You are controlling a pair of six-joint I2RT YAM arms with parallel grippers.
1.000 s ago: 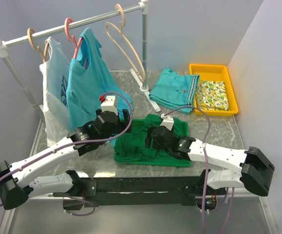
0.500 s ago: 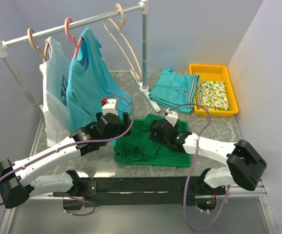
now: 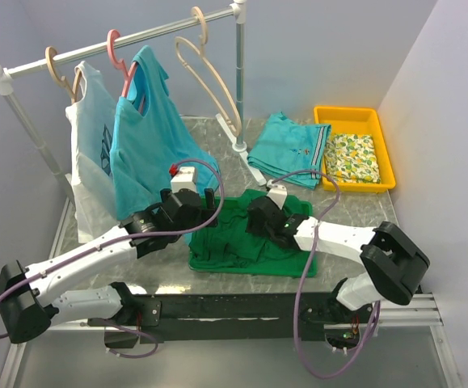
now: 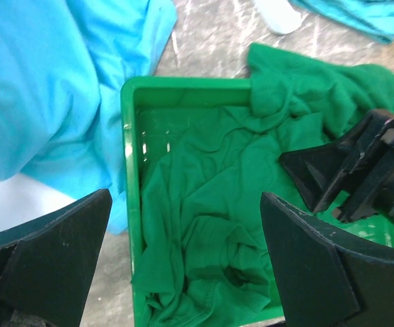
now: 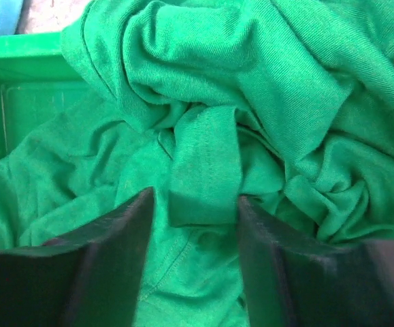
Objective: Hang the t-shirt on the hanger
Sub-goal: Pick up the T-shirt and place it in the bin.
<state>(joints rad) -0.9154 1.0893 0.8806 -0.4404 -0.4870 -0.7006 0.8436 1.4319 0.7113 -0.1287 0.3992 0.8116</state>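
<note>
The dark green t-shirt [image 3: 246,238] lies crumpled in a green tray [image 3: 217,267] at the table's front. It shows in the left wrist view [image 4: 210,204] and fills the right wrist view [image 5: 251,102]. The empty beige hanger [image 3: 211,85] hangs by its hook from the rack rail at the back. My left gripper [image 3: 209,206] hovers wide open over the tray's left end [image 4: 130,136], touching nothing. My right gripper [image 3: 258,220] is low on the shirt, open, its fingers either side of a raised fold [image 5: 203,170]. It also shows in the left wrist view [image 4: 346,174].
A turquoise shirt [image 3: 145,141] on a pink hanger and a white printed shirt [image 3: 88,129] hang on the rack, close to my left arm. The rack's upright pole [image 3: 239,77] stands behind the tray. Folded teal clothes [image 3: 286,149] and a yellow bin [image 3: 355,145] sit at the back right.
My right gripper has moved slightly away from the arm bases, still over the shirt. My left gripper has come down slightly over the tray's left end.
</note>
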